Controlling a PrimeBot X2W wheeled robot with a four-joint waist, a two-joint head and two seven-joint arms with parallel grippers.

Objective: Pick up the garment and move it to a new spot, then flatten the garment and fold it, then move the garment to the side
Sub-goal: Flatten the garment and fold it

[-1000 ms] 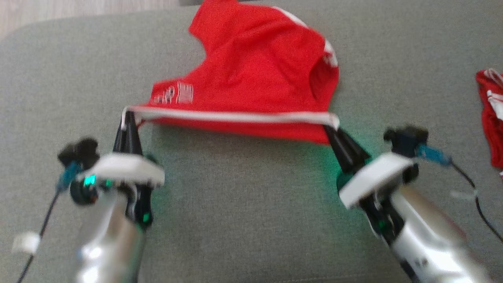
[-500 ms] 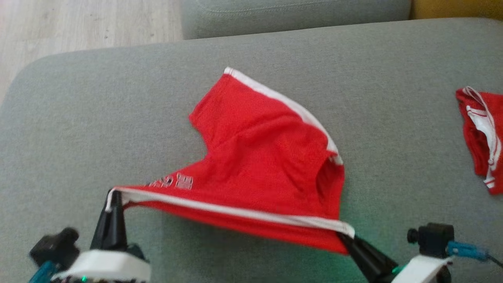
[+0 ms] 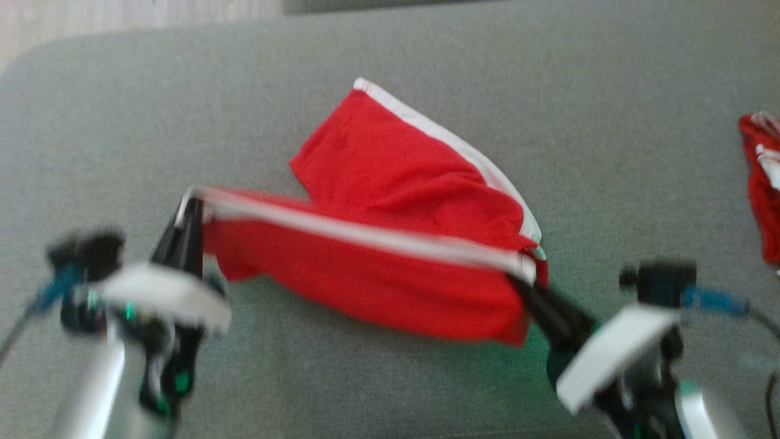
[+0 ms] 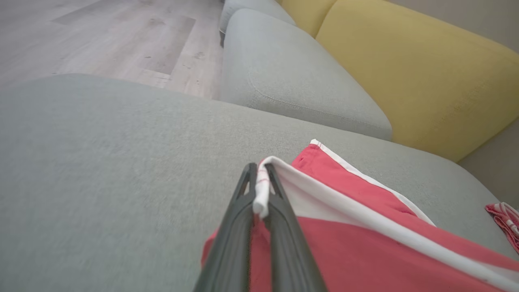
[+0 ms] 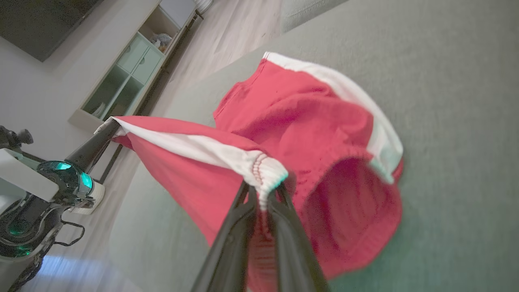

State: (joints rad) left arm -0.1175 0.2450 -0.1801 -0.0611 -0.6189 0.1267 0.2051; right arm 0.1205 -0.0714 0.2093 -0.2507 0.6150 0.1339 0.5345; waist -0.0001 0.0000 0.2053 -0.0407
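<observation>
grey sofa seat (image 3: 122,122), red garment (image 3: 378,152), wood floor (image 4: 101,36)

A home living room: grey and yellow sofa (image 4: 292,81), wood floor (image 4: 101,36), shelved sideboard (image 5: 129,77).

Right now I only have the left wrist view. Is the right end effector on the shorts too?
Observer: Yes. The right end effector is shut on the far end of the white waistband of the red shorts.
Operator: Band taut?
Observer: Looks so. In the head view it runs straight across to the left end effector.
Operator: Anything loose on that side?
Observer: The right wrist view shows a leg opening gaping wide beside the right grip.
</observation>
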